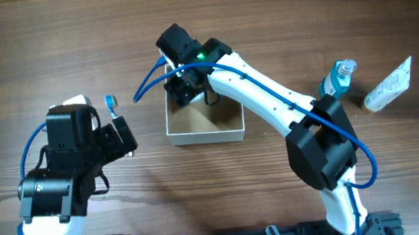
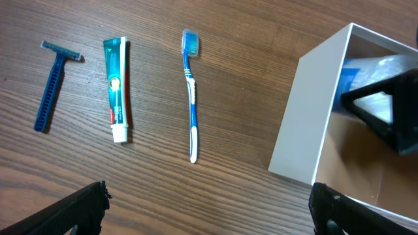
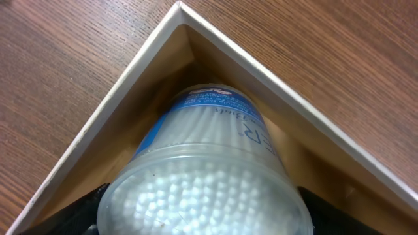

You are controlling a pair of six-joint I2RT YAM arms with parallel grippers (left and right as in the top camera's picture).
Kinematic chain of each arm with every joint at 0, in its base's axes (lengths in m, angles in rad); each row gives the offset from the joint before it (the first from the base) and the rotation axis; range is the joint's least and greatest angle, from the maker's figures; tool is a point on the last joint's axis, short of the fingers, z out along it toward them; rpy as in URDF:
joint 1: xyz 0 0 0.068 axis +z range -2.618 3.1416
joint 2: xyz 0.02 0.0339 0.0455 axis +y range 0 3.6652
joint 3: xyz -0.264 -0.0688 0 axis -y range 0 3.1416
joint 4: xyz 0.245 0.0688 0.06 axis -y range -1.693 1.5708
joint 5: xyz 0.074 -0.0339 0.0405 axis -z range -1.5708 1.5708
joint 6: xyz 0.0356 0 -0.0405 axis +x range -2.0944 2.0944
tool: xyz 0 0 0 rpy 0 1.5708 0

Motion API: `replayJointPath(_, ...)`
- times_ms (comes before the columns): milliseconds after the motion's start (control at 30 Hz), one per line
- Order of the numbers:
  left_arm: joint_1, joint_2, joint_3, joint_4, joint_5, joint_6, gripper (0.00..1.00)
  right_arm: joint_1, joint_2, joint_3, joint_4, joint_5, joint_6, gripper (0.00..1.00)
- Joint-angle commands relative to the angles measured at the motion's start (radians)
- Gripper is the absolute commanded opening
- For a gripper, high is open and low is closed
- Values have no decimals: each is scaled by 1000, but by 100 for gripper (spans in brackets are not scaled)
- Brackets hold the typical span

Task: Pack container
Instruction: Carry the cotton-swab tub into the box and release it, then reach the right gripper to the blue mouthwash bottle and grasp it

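**Light, thin-walled box with a smooth tub going into its corner**

The container (image 1: 204, 122) sits near the middle of the tabletop (image 1: 262, 20), a little toward the far edge. It is an open, shallow square with thin white walls and a brown cardboard floor.

It looks light and only moderately stiff. The walls would likely bow if pinched mid-span, and the whole box could skate on the smooth wood if pushed sideways. The safest hold is probably a pinch over the rim close to a corner, where two walls brace each other. Pressing straight down would also be safer than pushing across.

The right end effector (image 1: 184, 89) is over the box's far-left corner. It is open around a tub of cotton swabs (image 3: 202, 170), whose far end is tucked into that corner. The clear plastic tub appears light, rigid and slippery, so a hold across its round body suits it.

The left end effector (image 2: 209, 212) is spread wide and empty, near the left edge of the tabletop. A toothbrush (image 2: 191, 94), toothpaste (image 2: 116, 88) and razor (image 2: 52, 85) lie side by side on the tabletop ahead of it, left of the box. A blue bottle (image 1: 337, 78) and a white tube (image 1: 389, 85) lie toward the far-right corner.
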Motion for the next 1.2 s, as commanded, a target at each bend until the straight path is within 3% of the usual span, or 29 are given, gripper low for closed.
replayJointPath(0, -4, 4, 18, 2, -16, -17, 100, -2, 11, 10, 3, 13, -4, 100)
replayJointPath(167, -4, 4, 18, 2, -16, -17, 100, -2, -30, 10, -19, 40, 6, 100)
replayJointPath(333, -4, 4, 18, 2, -16, -17, 100, -38, -272, 10, -76, 171, 128, 100)
replayJointPath(433, -4, 4, 18, 2, -16, -17, 100, -174, -463, 10, -108, 163, 196, 100)
replayJointPath(567, -4, 4, 18, 2, -16, -17, 100, -502, -621, 10, -296, 155, 364, 100)
replayJointPath(767, -4, 4, 18, 2, -16, -17, 100, -832, -545, -39, -412, -26, 321, 100)
replayJointPath(1000, -4, 4, 18, 2, -16, -17, 100, -842, -358, -160, -405, -108, 173, 100)
replayJointPath(1167, -4, 4, 18, 3, -16, -17, 100, -837, -309, -163, -416, -108, 154, 100)
